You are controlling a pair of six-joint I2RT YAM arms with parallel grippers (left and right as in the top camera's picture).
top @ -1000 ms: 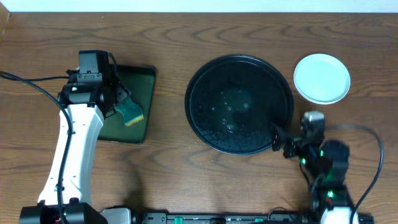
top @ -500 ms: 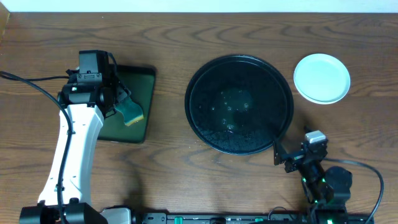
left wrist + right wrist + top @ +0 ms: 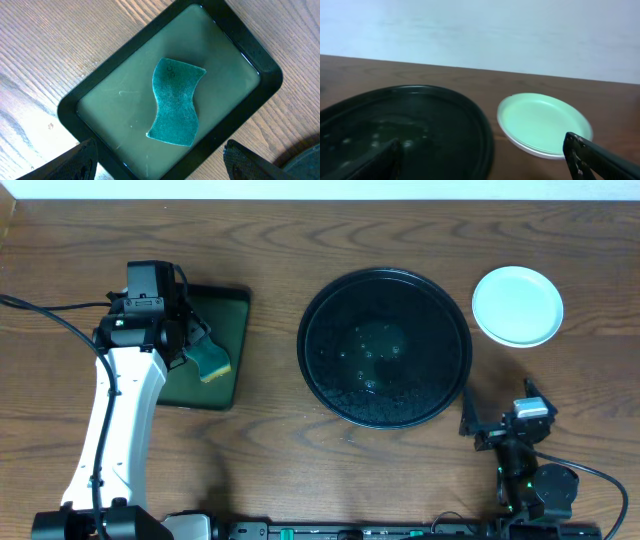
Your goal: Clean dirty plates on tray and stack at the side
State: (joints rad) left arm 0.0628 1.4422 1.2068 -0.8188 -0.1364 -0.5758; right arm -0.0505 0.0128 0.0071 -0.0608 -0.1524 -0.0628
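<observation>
Tray: the tray (image 3: 330, 330) holds no plates, only wet spots near its middle.
Plates: the plates (image 3: 517, 305) sit on the surface (image 3: 300, 220) just right of the tray, clear of its rim. From above they read as one pale disc, so I can't tell how many are stacked.
Done: the tray is cleared and the top plate looks clean (I see no yellow smear).
Left to do: little or nothing, by my guess. The lower plates are hidden and can't be checked.
Sponge: the sponge (image 3: 175, 102) lies flat in the small tray (image 3: 245, 42), well apart from the tray.
Left hand: the left hand (image 3: 160, 155) hangs over the small tray with its fingers wide apart, holding nothing.
Right hand: the right hand (image 3: 482, 147) is raised by the tray's front right, fingers apart and empty.
Overhead only: shows the whole layout, with both arms and the gaps between things.
Left wrist only: shows the sponge free of the fingers (from above they seem to touch).
Right wrist only: shows the top plate as mint-green, with its rim seen side-on (from above it looks near white).
</observation>
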